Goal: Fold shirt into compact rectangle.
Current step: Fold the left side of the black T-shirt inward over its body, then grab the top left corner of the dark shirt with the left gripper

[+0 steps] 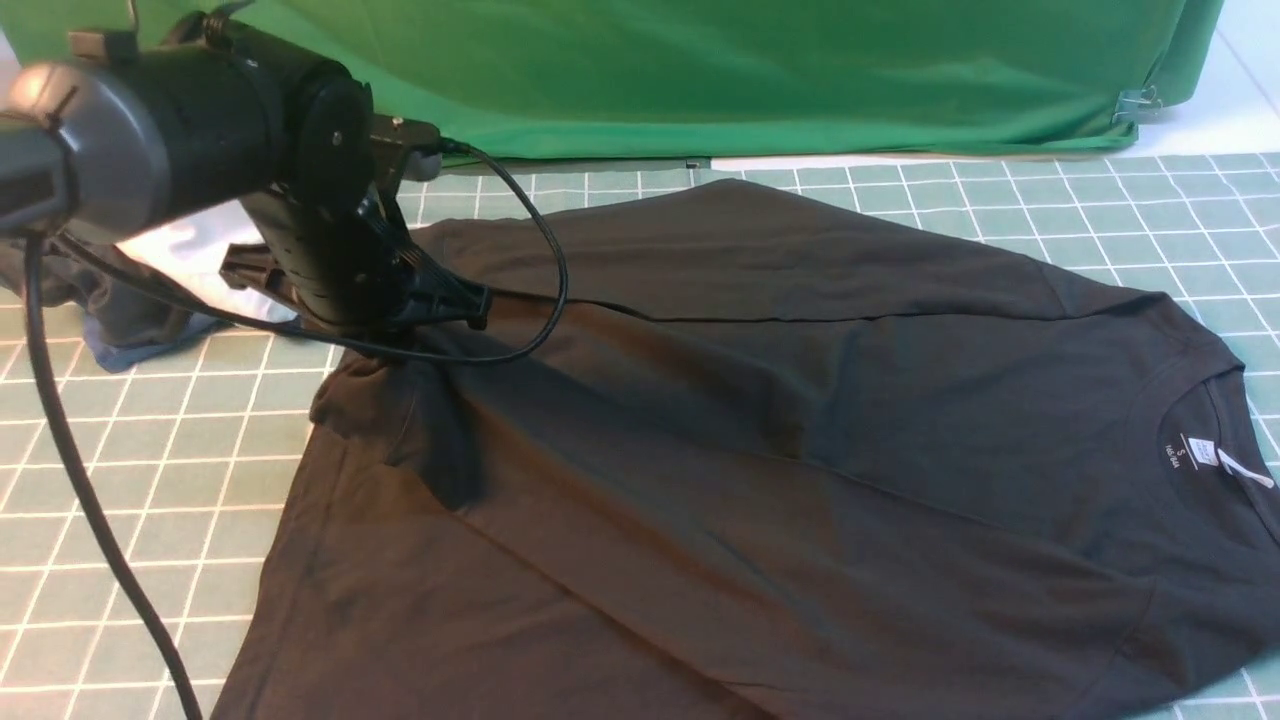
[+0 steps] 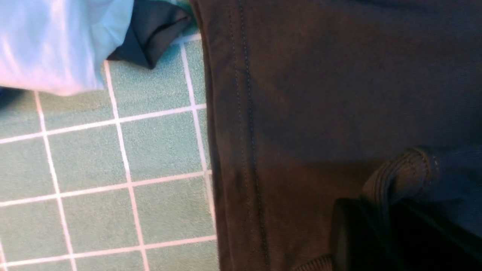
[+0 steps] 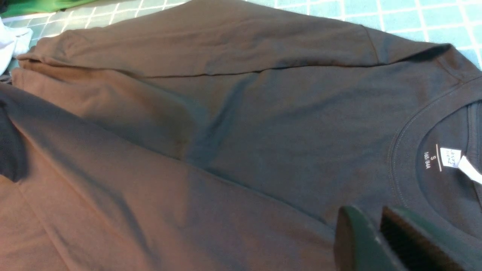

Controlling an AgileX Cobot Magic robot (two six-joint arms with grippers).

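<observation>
— Shirt (image 1: 750, 450): black, soft matt cotton, spread over the green gridded mat (image 1: 150, 480). Collar to the right, far side folded in along a straight edge.
— Left gripper (image 1: 472, 305)?
— Its arm reaches in low from the left, tips at the bunched hem, raised above the mat. The wrist view shows double stitching and a rolled fold against one finger (image 2: 348, 237). The cloth is clamped.
— Right gripper (image 3: 371, 212)?
— Only its own camera shows it, over the shirt near the white label (image 3: 450, 156). A dark slit shows between the fingers; whether they meet, I cannot tell.
</observation>
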